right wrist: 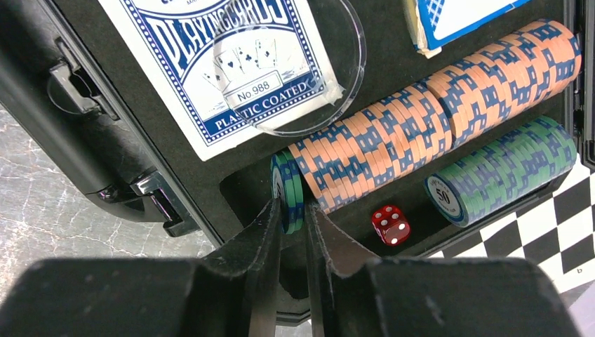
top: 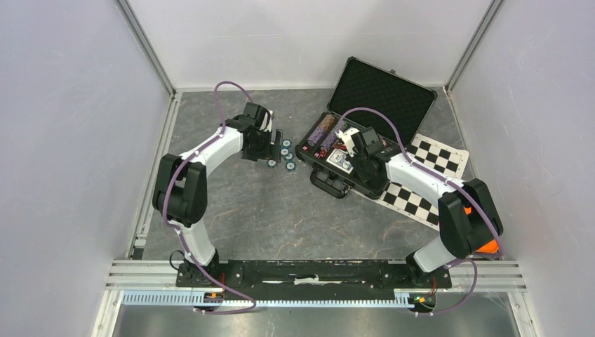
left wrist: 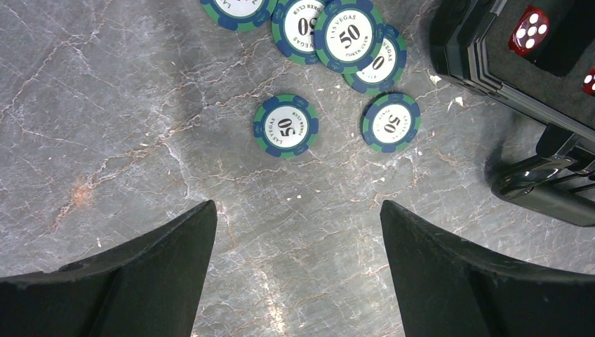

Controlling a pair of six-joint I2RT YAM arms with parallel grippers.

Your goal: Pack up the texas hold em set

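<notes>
Marble counter [left wrist: 105, 161] holds loose teal chips [left wrist: 285, 126] beneath the wide left hand [left wrist: 297, 210], poised to gather them; the narrow right hand [right wrist: 293, 210] straddles end chips [right wrist: 288, 184] in the case [right wrist: 105, 151], grip unclear.

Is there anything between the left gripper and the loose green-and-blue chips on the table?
Nothing visible. Only bare grey table lies between the open left gripper and the nearest round green-and-blue poker chip.
</notes>
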